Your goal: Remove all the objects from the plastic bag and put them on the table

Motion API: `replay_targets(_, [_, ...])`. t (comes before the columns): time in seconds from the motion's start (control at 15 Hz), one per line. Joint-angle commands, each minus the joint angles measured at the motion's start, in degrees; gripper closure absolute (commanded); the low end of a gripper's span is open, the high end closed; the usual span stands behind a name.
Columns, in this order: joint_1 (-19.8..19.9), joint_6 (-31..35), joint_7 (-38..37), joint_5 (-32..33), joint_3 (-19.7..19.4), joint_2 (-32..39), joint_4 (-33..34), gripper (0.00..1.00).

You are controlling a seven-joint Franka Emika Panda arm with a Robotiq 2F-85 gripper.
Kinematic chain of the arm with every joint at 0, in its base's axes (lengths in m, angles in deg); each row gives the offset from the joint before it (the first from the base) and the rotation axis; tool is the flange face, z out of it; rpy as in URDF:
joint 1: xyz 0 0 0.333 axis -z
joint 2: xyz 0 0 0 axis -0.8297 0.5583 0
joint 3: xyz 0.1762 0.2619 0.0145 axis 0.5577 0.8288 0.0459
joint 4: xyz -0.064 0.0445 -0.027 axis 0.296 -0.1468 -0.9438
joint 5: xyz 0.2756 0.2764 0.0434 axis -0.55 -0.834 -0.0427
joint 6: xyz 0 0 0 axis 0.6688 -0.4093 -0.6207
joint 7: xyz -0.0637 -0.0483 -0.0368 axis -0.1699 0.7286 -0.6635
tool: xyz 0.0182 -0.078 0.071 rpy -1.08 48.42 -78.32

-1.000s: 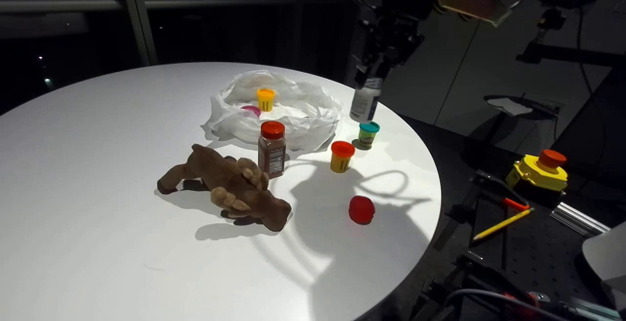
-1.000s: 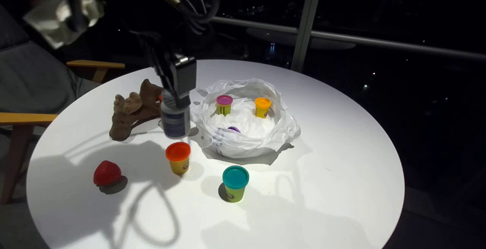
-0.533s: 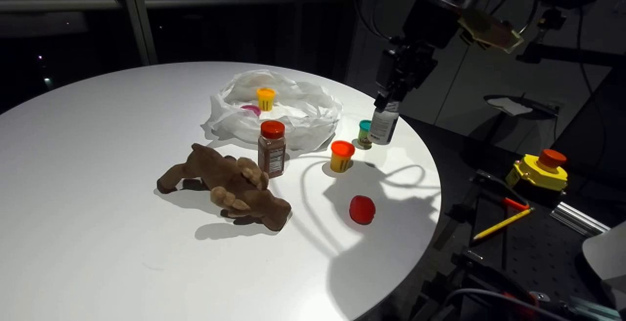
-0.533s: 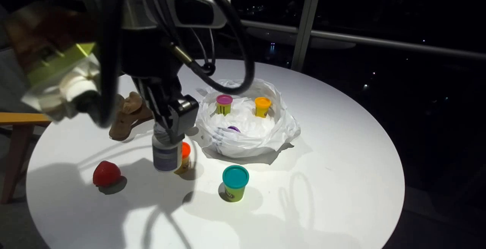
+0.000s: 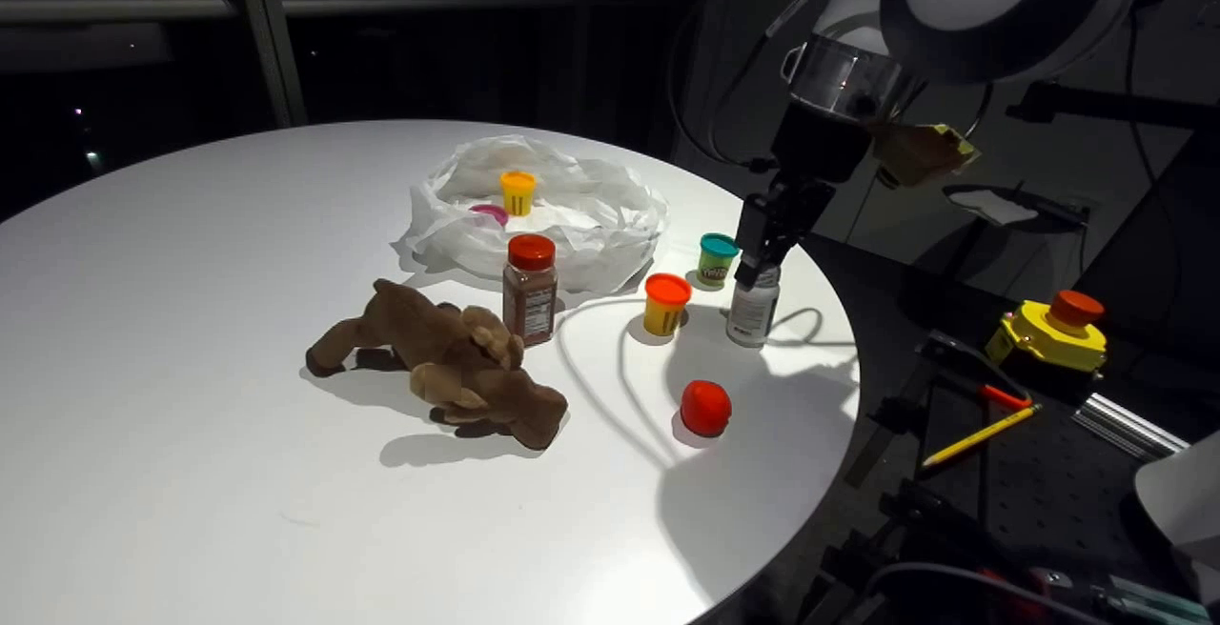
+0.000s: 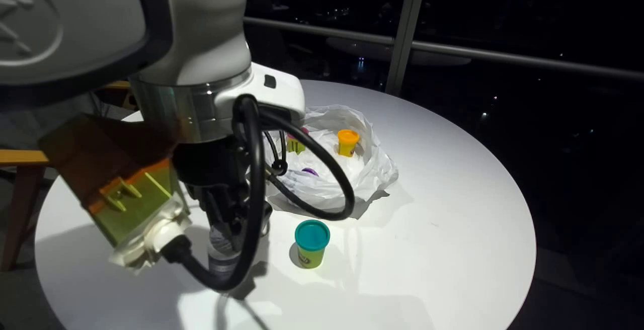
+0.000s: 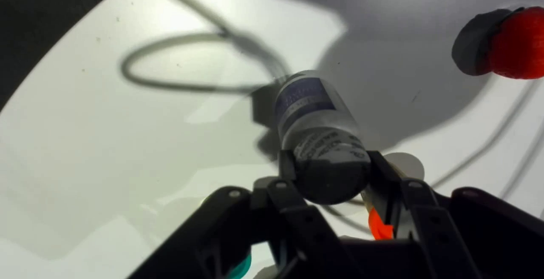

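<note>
The jaws, part-way apart, clasp the white bottle (image 5: 752, 317) by its upper end; base down, long axis near vertical.

Mid-frame, the gripper (image 7: 330, 162) clasped a bottle (image 7: 315, 121); a red lump (image 7: 518, 44) lay upper right, an orange lid (image 7: 378, 227) lower right, a teal lid (image 7: 242, 267) bottom centre.

Lab, seemingly: robot arm (image 6: 209, 23), emergency-stop button (image 5: 1056, 333), perforated board (image 5: 1048, 501).
</note>
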Motion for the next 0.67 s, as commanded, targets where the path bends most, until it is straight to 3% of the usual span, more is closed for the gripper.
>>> replay_targets(0.0, [0.1, 11.7, 3.3, -0.5, 1.3, 4.1, 0.0, 0.81])
replay_targets(0.33, [2.2, 22.2, 3.0, 0.8, 4.9, 7.3, 0.1, 0.8])
replay_targets(0.4, [2.9, 22.6, 2.4, 1.3, 5.8, 7.3, 0.1, 0.31])
replay_targets(0.47, [3.3, 23.0, 2.2, 1.5, 6.4, 7.2, 0.1, 0.3])
replay_targets(0.6, [3.6, 23.1, 2.1, 1.2, 7.3, 5.5, 0.2, 0.16])
